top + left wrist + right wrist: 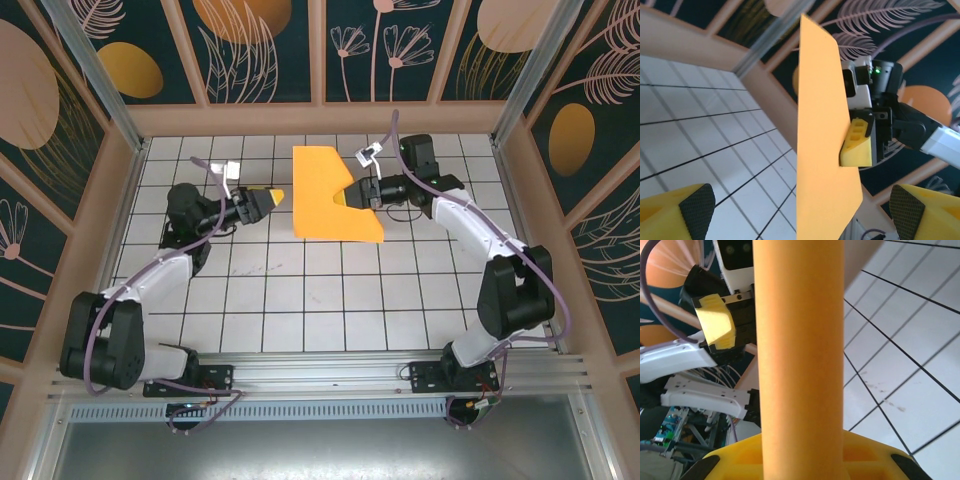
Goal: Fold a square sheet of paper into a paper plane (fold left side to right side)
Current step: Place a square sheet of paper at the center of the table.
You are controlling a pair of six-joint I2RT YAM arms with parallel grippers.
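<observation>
The square sheet of paper (pixel 325 190) is bright orange and is held up off the white tiled table (pixel 300 290), with a slanted lower right edge. My right gripper (pixel 352 192) is shut on its right edge. In the right wrist view the paper (pixel 800 340) rises as a tall strip from between the yellow jaws of that gripper (pixel 802 460). My left gripper (pixel 274 197) is open just left of the paper, apart from it. In the left wrist view its fingertips (pixel 697 210) stand wide, with the paper (pixel 822 140) ahead and the right gripper's yellow finger (pixel 856 150) on it.
Wooden-framed patterned walls (pixel 70 180) close in the table on the left, back and right, with aluminium posts (pixel 100 70) at the corners. A metal rail (pixel 320 370) with both arm bases runs along the near edge. Bare tiles (pixel 300 290) lie in front of the paper.
</observation>
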